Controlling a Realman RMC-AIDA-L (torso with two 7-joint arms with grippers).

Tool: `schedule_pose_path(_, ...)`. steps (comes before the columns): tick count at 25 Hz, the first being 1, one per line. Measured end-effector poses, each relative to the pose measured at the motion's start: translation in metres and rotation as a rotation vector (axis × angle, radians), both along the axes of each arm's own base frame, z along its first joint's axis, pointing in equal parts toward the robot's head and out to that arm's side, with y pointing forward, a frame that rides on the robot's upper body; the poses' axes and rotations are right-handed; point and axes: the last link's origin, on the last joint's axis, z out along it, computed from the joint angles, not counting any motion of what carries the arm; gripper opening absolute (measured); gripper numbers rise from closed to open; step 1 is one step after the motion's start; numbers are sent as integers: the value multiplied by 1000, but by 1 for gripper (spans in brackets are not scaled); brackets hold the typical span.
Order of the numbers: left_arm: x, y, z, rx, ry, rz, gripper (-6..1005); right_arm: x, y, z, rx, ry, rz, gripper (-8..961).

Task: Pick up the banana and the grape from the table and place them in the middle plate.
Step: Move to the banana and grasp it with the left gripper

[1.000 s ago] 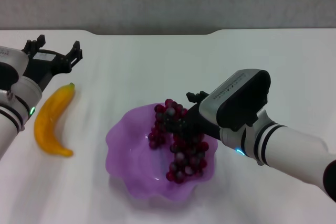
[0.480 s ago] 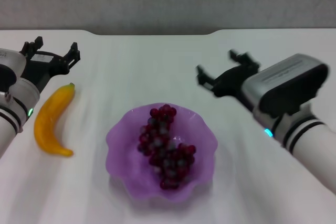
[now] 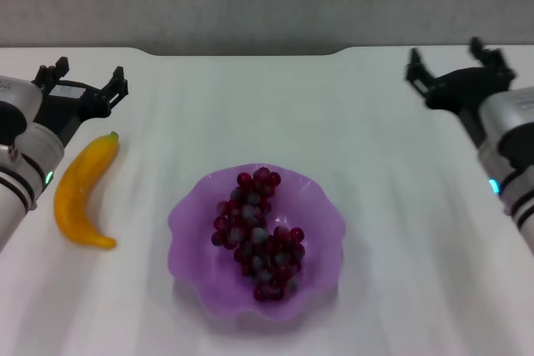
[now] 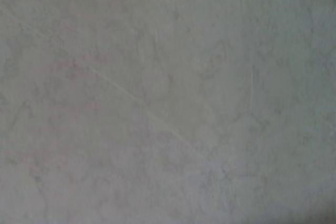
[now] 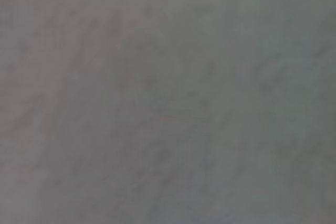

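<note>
Gaping wide, both empty: left tool point(image 3: 82, 78), right tool point(image 3: 455, 57).

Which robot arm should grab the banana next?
Probably the left. The left gripper hovers open just beyond the banana, while the right gripper is far across the table, past the middle plate.

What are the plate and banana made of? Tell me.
Plate: translucent purple, glossy, with a wavy rim; looks like plastic, possibly glass. Banana: uniformly smooth yellow-orange skin with an even sheen and no blemishes; probably a plastic replica, though real fruit can't be excluded.
</note>
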Motion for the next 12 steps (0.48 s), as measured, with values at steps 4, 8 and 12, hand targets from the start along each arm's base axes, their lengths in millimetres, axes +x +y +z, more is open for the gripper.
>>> schedule_pose_path(4, 1, 1, 0, 0, 0, -3, 896, 15, -4, 17, 133, 43, -2, 857)
schedule_pose_path(8, 2, 1, 0, -1, 1, -4, 896, 32, -9, 26, 180, 154, -15, 847)
schedule_pose_path(12, 2, 1, -1, -3, 1, -5, 896, 47, -7, 31, 179, 242, -29, 842)
